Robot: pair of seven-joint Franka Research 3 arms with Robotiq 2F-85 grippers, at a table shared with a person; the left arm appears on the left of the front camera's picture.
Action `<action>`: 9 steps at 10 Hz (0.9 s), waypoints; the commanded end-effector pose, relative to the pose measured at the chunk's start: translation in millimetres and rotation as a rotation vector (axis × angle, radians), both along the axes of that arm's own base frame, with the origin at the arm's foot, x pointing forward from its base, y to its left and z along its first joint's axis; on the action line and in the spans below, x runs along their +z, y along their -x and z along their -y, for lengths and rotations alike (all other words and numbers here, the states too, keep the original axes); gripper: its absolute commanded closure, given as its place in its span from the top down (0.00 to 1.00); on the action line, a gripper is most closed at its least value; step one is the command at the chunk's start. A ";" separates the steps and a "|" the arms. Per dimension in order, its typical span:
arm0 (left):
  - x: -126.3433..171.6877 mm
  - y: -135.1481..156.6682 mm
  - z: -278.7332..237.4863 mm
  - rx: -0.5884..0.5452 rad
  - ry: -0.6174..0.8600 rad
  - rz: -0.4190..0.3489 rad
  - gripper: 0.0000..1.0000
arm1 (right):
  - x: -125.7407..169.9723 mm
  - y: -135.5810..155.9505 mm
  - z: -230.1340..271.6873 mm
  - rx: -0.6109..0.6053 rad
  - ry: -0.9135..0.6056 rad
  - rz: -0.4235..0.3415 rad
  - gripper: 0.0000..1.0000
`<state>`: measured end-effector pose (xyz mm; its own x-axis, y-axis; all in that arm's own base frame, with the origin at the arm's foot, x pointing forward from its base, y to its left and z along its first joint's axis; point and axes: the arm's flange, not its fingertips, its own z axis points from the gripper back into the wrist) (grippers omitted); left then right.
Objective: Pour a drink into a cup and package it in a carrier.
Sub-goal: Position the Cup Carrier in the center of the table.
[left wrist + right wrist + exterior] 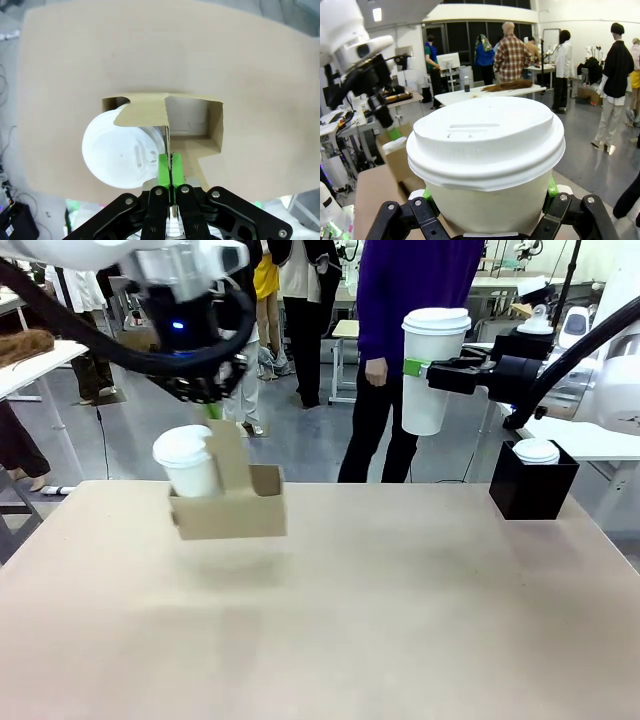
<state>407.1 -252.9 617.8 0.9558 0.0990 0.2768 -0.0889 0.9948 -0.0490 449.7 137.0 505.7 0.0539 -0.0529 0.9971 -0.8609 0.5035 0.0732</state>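
Observation:
My left gripper (212,410) is shut on the upright handle tab of the brown cardboard carrier (230,510), which hangs a little above the table. A lidded white cup (187,462) stands in one slot and the other slot is empty. From above, in the left wrist view, my left gripper (170,172) pinches the tab of the carrier (200,145) beside the cup lid (122,152). At the right, high in the air, my right gripper (425,370) is shut on a second lidded cup (432,360). This cup (485,150) fills the space between the right gripper (489,200) fingers. The drink is out of view.
A black box (532,485) at the table's far right corner holds another lidded cup (537,451). A person (410,300) in a purple top stands behind the far edge. The tan table (380,620) lies bare in front.

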 end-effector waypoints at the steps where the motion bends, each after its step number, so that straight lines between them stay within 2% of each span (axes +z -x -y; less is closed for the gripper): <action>1: -4.7 2.5 38.4 -0.001 -0.030 0.006 0.01 | 1.9 0.1 -1.8 0.003 -0.006 0.007 0.88; 2: -12.3 10.6 64.0 -0.036 -0.036 0.003 0.01 | 1.9 0.1 -1.8 0.003 -0.006 0.007 0.88; 5: -50.9 19.3 124.9 -0.036 -0.065 -0.020 0.01 | 1.9 0.1 -1.8 0.003 -0.006 0.007 0.88; 9: -92.9 22.5 152.9 -0.019 -0.104 -0.069 0.01 | 1.9 0.1 -1.8 0.003 -0.006 0.007 0.88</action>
